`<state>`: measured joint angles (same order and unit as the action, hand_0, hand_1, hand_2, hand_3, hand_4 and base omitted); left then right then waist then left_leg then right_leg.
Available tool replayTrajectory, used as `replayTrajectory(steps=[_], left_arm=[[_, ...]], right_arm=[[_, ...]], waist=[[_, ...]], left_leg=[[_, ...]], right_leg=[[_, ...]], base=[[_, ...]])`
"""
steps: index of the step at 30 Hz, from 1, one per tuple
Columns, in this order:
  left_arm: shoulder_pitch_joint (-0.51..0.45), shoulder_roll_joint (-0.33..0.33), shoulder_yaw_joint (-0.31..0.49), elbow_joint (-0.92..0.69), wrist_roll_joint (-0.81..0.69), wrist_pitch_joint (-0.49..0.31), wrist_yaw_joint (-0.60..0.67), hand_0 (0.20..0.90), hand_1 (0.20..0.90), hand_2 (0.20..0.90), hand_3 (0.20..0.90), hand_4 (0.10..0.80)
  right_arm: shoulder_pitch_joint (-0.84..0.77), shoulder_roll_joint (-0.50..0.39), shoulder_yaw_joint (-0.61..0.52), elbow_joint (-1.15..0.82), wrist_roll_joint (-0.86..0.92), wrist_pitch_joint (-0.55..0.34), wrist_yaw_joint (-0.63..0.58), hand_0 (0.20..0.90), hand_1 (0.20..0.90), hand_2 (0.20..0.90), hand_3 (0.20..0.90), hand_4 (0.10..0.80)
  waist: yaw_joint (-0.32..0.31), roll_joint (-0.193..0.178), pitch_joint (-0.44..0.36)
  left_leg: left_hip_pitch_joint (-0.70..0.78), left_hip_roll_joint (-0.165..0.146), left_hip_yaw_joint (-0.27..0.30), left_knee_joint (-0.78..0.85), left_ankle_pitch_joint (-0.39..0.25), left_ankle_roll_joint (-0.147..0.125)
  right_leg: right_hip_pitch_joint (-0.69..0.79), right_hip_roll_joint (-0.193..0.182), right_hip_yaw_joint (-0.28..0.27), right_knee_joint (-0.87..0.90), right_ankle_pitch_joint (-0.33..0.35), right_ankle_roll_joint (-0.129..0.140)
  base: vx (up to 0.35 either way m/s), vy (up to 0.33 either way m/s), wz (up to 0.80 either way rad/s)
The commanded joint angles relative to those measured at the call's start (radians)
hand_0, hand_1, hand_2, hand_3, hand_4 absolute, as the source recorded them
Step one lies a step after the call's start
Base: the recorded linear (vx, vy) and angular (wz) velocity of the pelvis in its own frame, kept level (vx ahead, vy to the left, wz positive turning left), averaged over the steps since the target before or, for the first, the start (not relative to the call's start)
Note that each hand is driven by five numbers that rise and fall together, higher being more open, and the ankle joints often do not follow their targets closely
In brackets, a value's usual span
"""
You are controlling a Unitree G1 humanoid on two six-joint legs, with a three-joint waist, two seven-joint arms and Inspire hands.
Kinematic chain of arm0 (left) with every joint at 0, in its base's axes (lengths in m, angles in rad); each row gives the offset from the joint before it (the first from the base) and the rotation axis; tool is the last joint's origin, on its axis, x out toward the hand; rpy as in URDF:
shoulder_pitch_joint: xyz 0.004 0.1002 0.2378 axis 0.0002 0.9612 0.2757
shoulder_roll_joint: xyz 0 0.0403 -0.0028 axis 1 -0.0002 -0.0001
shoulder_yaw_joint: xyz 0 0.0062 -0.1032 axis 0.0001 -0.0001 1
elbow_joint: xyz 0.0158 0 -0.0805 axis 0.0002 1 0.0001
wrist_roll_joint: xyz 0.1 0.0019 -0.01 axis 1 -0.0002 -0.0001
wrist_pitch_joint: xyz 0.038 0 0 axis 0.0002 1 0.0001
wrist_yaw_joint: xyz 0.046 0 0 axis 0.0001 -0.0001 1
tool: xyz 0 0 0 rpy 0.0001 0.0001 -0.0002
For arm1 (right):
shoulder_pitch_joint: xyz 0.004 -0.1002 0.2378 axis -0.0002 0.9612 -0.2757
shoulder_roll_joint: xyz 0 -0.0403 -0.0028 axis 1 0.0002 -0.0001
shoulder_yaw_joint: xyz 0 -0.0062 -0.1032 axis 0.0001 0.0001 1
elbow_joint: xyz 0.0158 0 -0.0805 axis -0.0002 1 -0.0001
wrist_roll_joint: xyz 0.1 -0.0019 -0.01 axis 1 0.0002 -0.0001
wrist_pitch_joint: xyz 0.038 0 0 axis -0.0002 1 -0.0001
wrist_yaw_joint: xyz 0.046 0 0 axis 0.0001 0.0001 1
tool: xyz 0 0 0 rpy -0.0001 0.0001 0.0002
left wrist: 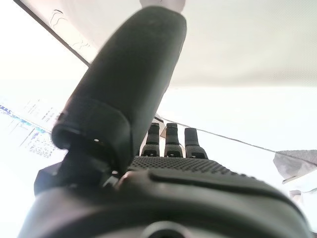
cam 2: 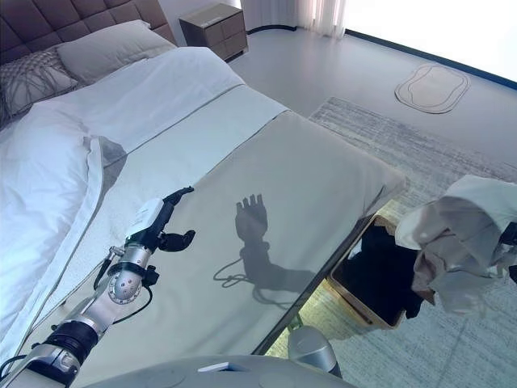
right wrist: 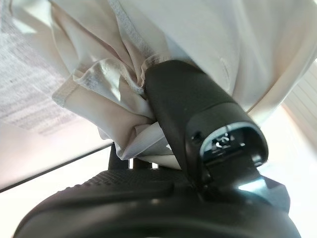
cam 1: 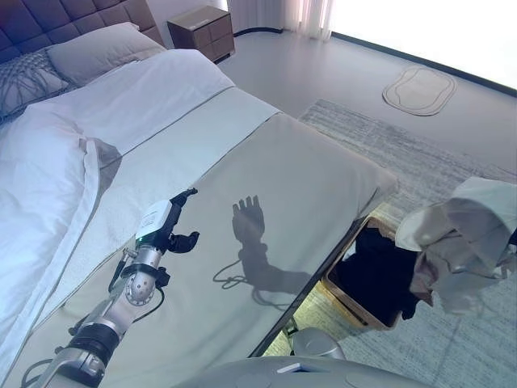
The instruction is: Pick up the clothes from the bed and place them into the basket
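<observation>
My right hand [right wrist: 198, 148], fingers clamped on a pale garment [cam 1: 460, 242] at right frame, hangs just right of the basket [cam 1: 355, 303]; my left hand [cam 1: 166, 230] stays-free, relaxed.

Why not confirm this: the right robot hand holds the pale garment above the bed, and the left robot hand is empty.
One detail is wrong. The right robot hand holds the pale garment beside the bed, near the basket on the floor, not above the bed; the left eye view shows this. The left robot hand is empty.
</observation>
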<state>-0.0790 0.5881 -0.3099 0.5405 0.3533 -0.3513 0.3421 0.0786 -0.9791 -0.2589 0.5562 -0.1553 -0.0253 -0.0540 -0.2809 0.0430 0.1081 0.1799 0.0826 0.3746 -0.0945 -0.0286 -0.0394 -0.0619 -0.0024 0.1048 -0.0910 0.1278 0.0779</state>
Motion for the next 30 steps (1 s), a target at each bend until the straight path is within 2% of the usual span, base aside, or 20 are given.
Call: replayTrajectory(steps=[1, 7, 17, 26, 27, 30], left_arm=[[-0.091, 0.076, 0.000, -0.027, -0.026, -0.027, 0.017, 0.900, 0.900, 0.900, 0.900, 0.800], [-0.094, 0.077, -0.007, -0.026, -0.033, -0.031, 0.006, 0.900, 0.900, 0.900, 0.900, 0.800], [-0.082, 0.080, -0.012, -0.045, -0.040, -0.016, 0.003, 0.900, 0.900, 0.900, 0.900, 0.800], [-0.075, 0.090, -0.008, -0.067, -0.049, -0.009, -0.004, 0.900, 0.900, 0.900, 0.900, 0.800], [-0.075, 0.089, -0.008, -0.066, -0.048, -0.010, -0.004, 0.900, 0.900, 0.900, 0.900, 0.800], [-0.074, 0.088, -0.007, -0.064, -0.048, -0.013, -0.005, 0.900, 0.900, 0.900, 0.900, 0.800]], right_arm=[[-0.171, -0.078, -0.009, 0.047, 0.040, -0.096, -0.041, 0.300, 0.300, 0.300, 0.200, 0.100], [-0.192, -0.061, 0.027, 0.079, 0.029, -0.089, -0.035, 0.300, 0.300, 0.300, 0.200, 0.100], [-0.195, -0.014, 0.074, 0.168, 0.004, -0.030, -0.025, 0.300, 0.300, 0.300, 0.200, 0.100], [-0.198, 0.019, 0.101, 0.233, -0.019, -0.044, -0.009, 0.300, 0.300, 0.300, 0.200, 0.100], [-0.197, 0.023, 0.104, 0.234, -0.028, -0.037, -0.015, 0.900, 0.900, 0.900, 0.900, 0.800], [-0.196, 0.035, 0.119, 0.247, -0.036, -0.025, -0.016, 0.900, 0.900, 0.900, 0.900, 0.800]], waist=[[0.032, -0.044, -0.077], [0.037, -0.032, -0.077], [0.049, -0.017, -0.064], [0.061, -0.008, -0.059], [0.061, -0.008, -0.058], [0.064, -0.007, -0.057]], left_leg=[[-0.050, -0.009, -0.032, 0.105, -0.077, 0.027], [-0.058, -0.014, -0.033, 0.095, -0.065, 0.024], [-0.070, -0.017, -0.039, 0.084, -0.054, 0.022], [-0.069, -0.022, -0.048, 0.076, -0.050, 0.024], [-0.070, -0.023, -0.049, 0.076, -0.050, 0.024], [-0.068, -0.024, -0.053, 0.072, -0.047, 0.024]], right_leg=[[0.002, -0.013, -0.036, 0.090, -0.059, 0.035], [-0.009, -0.016, -0.042, 0.088, -0.053, 0.036], [-0.016, -0.022, -0.061, 0.083, -0.051, 0.037], [-0.010, -0.026, -0.069, 0.077, -0.048, 0.038], [-0.009, -0.027, -0.070, 0.076, -0.049, 0.038], [-0.006, -0.026, -0.071, 0.074, -0.047, 0.038]], base=[[-0.022, -0.045, 0.03], [-0.021, -0.034, 0.04], [-0.019, -0.024, 0.04], [0.003, -0.007, 0.02], [0.004, -0.004, 0.05], [0.003, -0.002, 0.01]])
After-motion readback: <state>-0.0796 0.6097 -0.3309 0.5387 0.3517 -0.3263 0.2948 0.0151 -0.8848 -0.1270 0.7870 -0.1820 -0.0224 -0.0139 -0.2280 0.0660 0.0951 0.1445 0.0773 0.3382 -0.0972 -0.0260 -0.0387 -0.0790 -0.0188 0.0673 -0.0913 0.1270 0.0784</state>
